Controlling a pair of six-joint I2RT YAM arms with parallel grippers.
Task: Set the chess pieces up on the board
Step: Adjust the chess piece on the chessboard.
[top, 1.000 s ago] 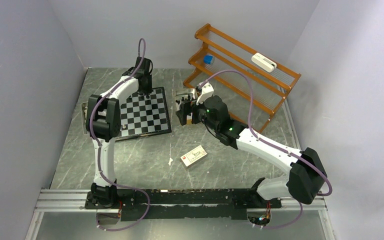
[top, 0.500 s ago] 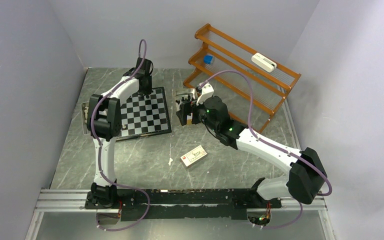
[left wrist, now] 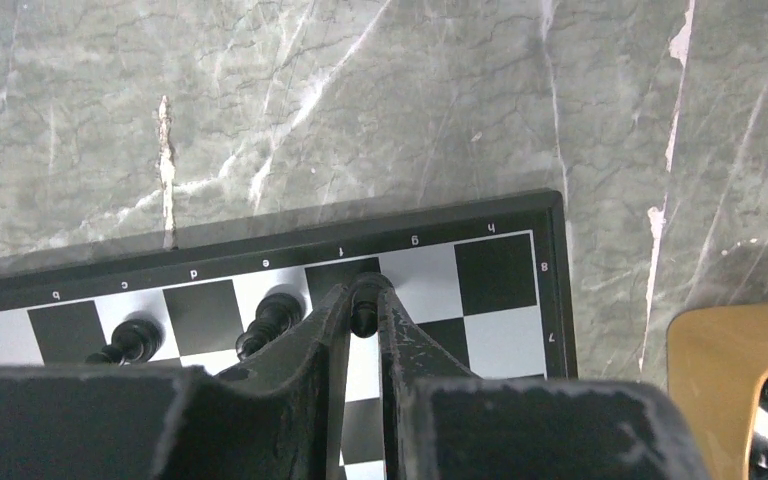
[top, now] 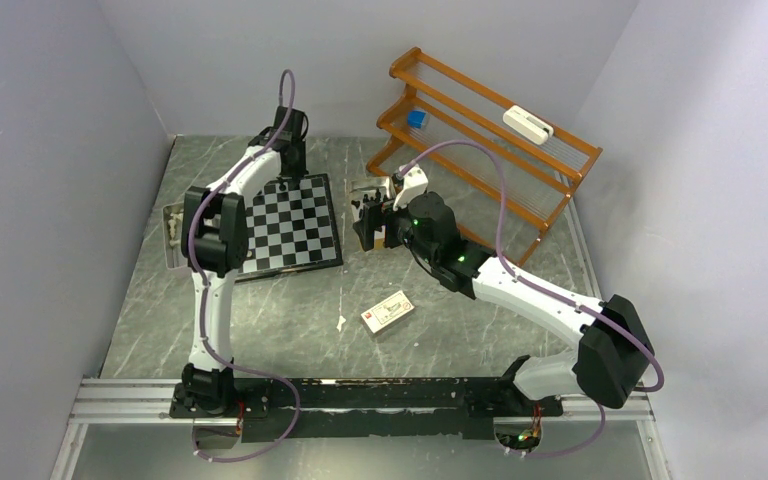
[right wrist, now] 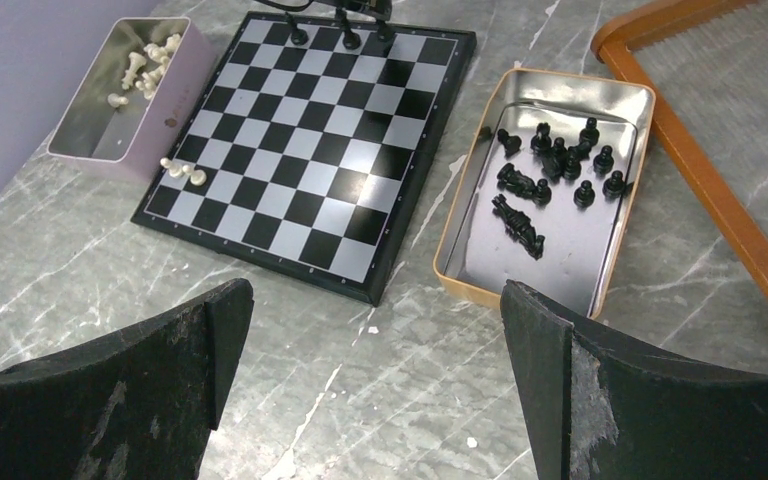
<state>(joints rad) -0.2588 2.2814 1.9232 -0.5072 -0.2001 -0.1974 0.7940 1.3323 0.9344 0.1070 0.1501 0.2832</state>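
**Black piece pinched at the board's far row**

We see the left tool (left wrist: 363,292) clenched on a black piece (left wrist: 364,318), its fingers drawn in narrow around it over the outermost row of the board (left wrist: 500,268), near a corner. Two more black pieces (left wrist: 268,322) stand on that same row just to one side of the tool, apart from it. Beyond the fingertips lies the grey marble surface (left wrist: 360,120).

The right tool (right wrist: 375,300) hangs released, its fingers spread wide above the surface. The board lies ahead of it and to its left. Ahead to its right, just beside the board, sits a tan tin (right wrist: 457,262) holding a loose cluster of black figures (right wrist: 545,185), some lying flat. Against the board's far-left side stands a pale box (right wrist: 150,112) with white figures (right wrist: 145,58) inside. Two white pieces (right wrist: 185,172) stand at the board's edge next to that box.
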